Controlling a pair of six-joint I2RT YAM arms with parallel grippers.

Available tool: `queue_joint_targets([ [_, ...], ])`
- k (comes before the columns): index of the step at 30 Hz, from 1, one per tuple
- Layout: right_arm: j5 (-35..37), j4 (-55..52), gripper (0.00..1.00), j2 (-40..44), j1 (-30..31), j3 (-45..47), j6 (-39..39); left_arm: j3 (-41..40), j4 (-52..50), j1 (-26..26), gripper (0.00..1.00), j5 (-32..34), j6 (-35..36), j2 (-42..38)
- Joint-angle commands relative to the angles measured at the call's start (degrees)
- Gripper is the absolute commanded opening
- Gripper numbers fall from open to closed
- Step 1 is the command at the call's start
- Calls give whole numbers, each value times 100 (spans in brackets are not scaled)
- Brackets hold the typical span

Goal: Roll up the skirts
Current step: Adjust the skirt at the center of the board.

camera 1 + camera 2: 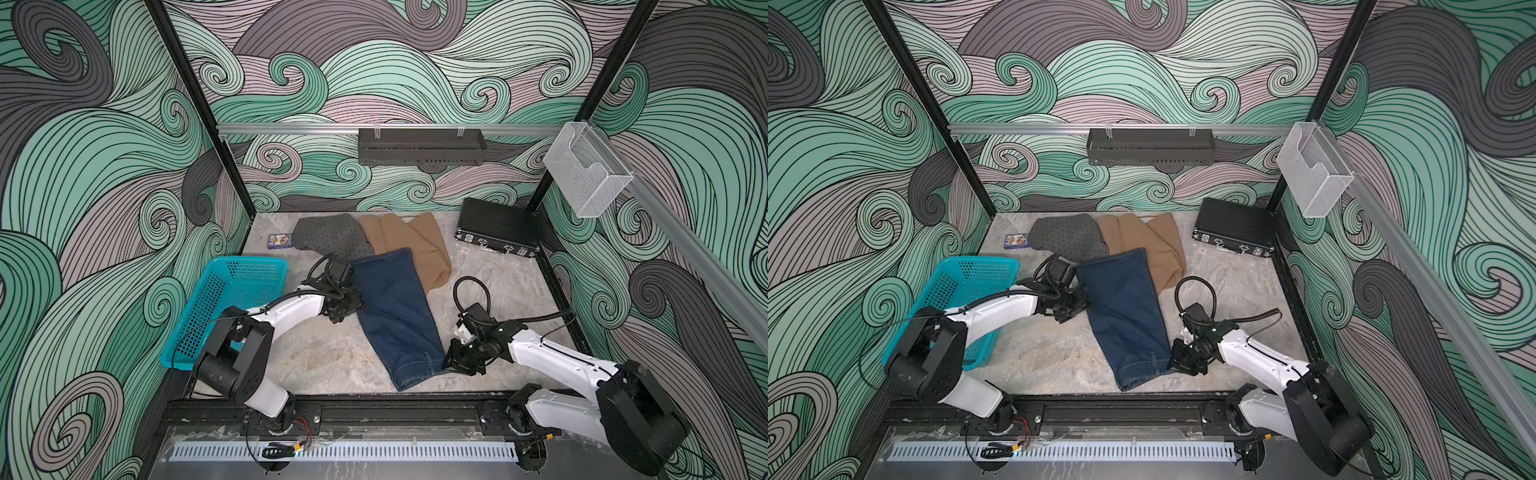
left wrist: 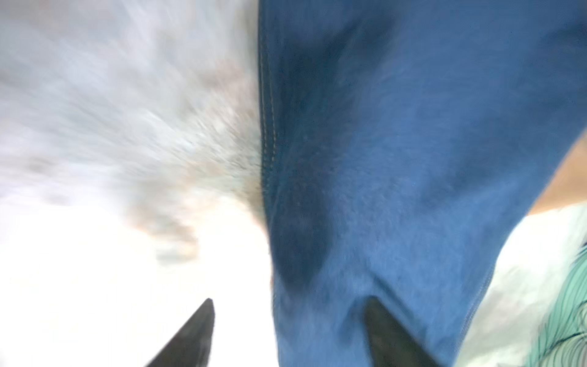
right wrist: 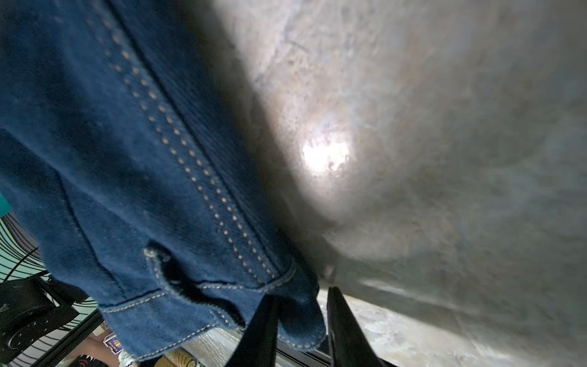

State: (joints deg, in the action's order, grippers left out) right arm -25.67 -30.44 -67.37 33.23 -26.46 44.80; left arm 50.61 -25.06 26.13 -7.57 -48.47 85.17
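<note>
The dark blue denim skirt (image 1: pixel 395 307) (image 1: pixel 1125 307) lies flat and lengthwise mid-table, its far end over the tan-brown skirt (image 1: pixel 419 245) (image 1: pixel 1154 241). The grey dotted skirt (image 1: pixel 332 237) (image 1: pixel 1067 235) lies crumpled at the back left. My left gripper (image 1: pixel 343 313) (image 2: pixel 289 303) is low at the denim's left edge, open, one finger over bare table and one on the denim (image 2: pixel 397 159). My right gripper (image 1: pixel 451 363) (image 3: pixel 301 295) is at the denim's front right corner, its fingers part open astride the edge of the stitched waistband corner (image 3: pixel 298 317).
A teal perforated basket (image 1: pixel 232 291) stands at the left beside the left arm. A black hard case (image 1: pixel 498 228) sits at the back right. A small card box (image 1: pixel 279 241) lies at the back left. The black front rail (image 1: pixel 374 405) runs just beyond the denim's near end.
</note>
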Motion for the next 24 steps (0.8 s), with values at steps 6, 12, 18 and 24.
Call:
queue_joint_targets([
  [6, 70, -77, 32, -132, 76, 35, -6, 10, -894, 1427, 79, -1021, 997, -757],
  [12, 417, -134, 36, -119, 75, -67, -74, 13, -887, 3078, 80, -581, 1512, -537],
  [18, 722, -204, 37, -294, 27, -346, -248, 1366, -2267, 4662, 81, 1099, 2661, 673],
  [24, 559, -55, 35, -544, -88, -358, -383, 1976, -2781, 5243, 81, 2152, 3528, 1395],
])
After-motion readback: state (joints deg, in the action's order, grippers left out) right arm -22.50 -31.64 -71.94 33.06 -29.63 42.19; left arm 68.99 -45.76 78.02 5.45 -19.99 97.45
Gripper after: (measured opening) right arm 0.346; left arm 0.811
